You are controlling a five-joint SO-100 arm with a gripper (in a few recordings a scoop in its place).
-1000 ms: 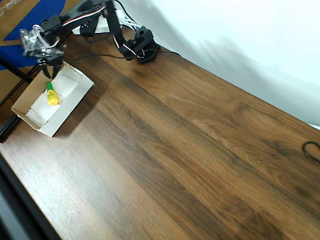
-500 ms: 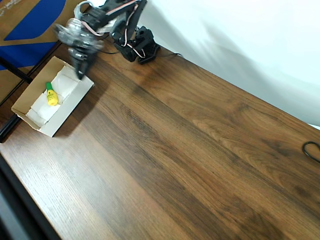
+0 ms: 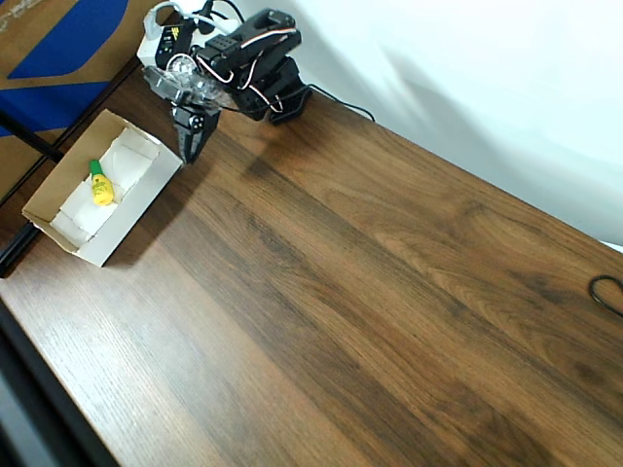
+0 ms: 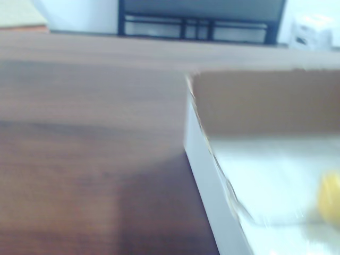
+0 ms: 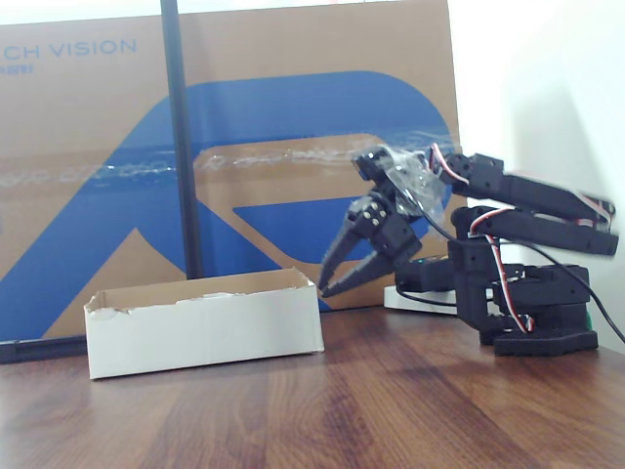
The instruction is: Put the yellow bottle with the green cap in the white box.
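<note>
Brown worktop (image 3: 389,292) holds the box (image 3: 146,190) at upper left; the bottle (image 3: 100,185) lies inside. Empty jaws (image 5: 337,274), shut, have pulled away right. Job looks done.

Brown-and-blue carton (image 5: 244,147) behind wood table (image 3: 389,311).

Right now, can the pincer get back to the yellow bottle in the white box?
Probably yes. The pincer, shut and empty, hangs just past the white box. The box is open-topped and the yellow bottle lies uncovered, nothing between.
</note>
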